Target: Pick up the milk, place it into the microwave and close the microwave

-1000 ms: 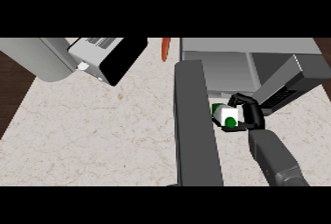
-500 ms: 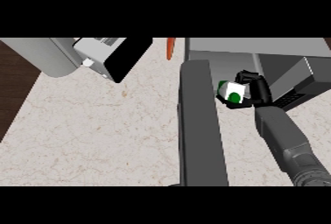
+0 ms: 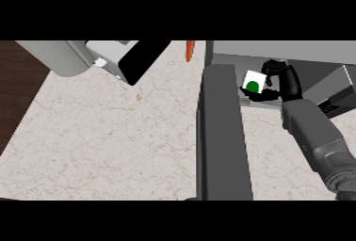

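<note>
The milk (image 3: 254,82) is a small white carton with a green mark, held tilted at the mouth of the microwave (image 3: 278,49). My right hand (image 3: 281,80) is curled round it, fingers over its far side and thumb below. The microwave's dark door (image 3: 221,136) hangs open, running from the cavity's left edge toward me. The carton sits just past the door's hinge end, over the cavity's floor. My left hand does not show.
A toaster (image 3: 118,56) with a dark side stands at the back left, next to a grey rounded appliance (image 3: 52,56). An orange carrot (image 3: 189,51) lies by the microwave's left corner. Marbled counter (image 3: 104,141) spreads left of the door; dark floor lies past its left edge.
My right arm has stretched farther forward, carrying the milk from the right of the door up into the microwave's opening. The view has turned left a little with it.
</note>
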`<control>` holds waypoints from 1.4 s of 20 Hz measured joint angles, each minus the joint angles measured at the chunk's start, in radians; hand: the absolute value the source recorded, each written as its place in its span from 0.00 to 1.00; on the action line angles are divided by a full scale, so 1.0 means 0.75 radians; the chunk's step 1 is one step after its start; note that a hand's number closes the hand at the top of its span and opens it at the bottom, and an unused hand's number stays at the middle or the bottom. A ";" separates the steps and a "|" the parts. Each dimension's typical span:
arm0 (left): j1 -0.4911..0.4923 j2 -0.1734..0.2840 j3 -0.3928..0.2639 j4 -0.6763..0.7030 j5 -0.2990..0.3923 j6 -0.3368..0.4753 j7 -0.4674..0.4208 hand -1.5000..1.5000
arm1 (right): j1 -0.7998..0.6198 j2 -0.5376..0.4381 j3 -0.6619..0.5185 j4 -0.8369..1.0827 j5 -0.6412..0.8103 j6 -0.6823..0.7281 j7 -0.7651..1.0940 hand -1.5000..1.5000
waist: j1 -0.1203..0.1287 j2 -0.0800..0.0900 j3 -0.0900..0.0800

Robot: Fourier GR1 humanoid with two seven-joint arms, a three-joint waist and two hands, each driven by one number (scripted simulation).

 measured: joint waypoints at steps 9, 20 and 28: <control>-0.068 0.022 -0.020 0.013 0.002 0.025 0.019 0.00 | -0.074 -0.083 -0.007 0.025 0.019 -0.131 0.081 1.00 | 0.046 0.031 0.004; -0.112 0.055 -0.012 0.040 0.009 0.012 0.020 0.00 | -0.093 -0.148 -0.030 0.041 0.013 -0.200 0.107 1.00 | 0.094 0.057 0.007; -0.158 0.085 -0.001 0.073 -0.012 0.013 0.022 0.00 | -0.124 -0.193 -0.037 0.047 0.015 -0.196 0.128 1.00 | 0.109 0.072 0.009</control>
